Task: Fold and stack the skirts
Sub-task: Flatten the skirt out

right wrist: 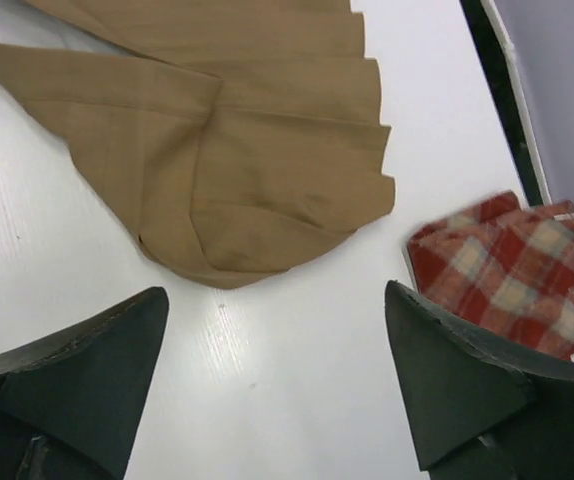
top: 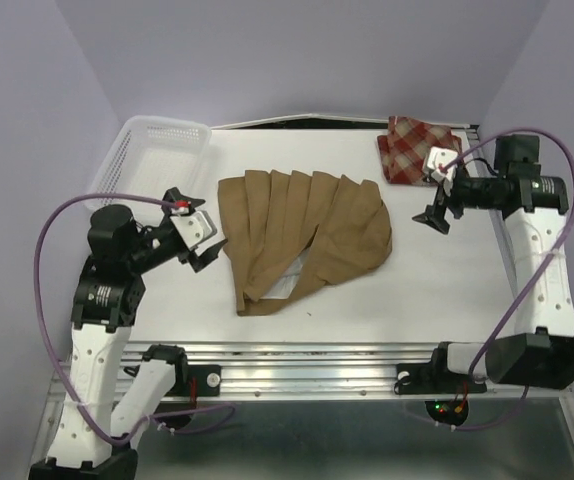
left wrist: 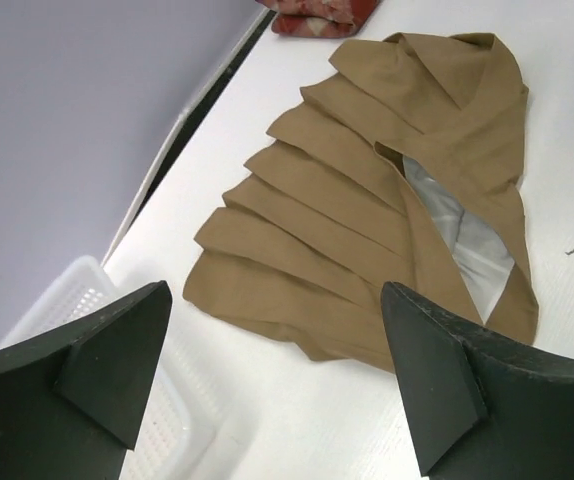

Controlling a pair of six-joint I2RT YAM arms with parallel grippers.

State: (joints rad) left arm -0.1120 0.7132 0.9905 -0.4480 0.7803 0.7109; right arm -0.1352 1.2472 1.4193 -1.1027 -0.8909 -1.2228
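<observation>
Left pincer [top: 207, 236]: jaws wide apart, holding nothing, near the desk's [top: 437, 290] left edge and just beside the tan skirt's [top: 307, 235] hem.
Right pincer [top: 435, 193]: jaws wide apart and empty, toward the right edge, between the tan skirt and the plaid skirt [top: 412, 150].
Tan skirt: lies mid-desk with its pleats fanned toward the far edge. One side is lapped loosely over the rest, and pale lining shows through a gap.
Plaid skirt: a small folded bundle in the far right corner.
Stage, as I judge it: the plaid looks finished; the tan is only part folded and not stacked.
Risk, thin pinch: if I catch only the top layer, the lap could peel open and the pleats splay.
Risk, uneven lift: if my two pincers rise out of step, the cloth may twist into a heap.
Risk, corner stack: the plaid sits close to the edges, so a careless drop could push it off.
Risk, basket [top: 157, 145]: it sits at the far left corner, and my left arm could knock it.
</observation>
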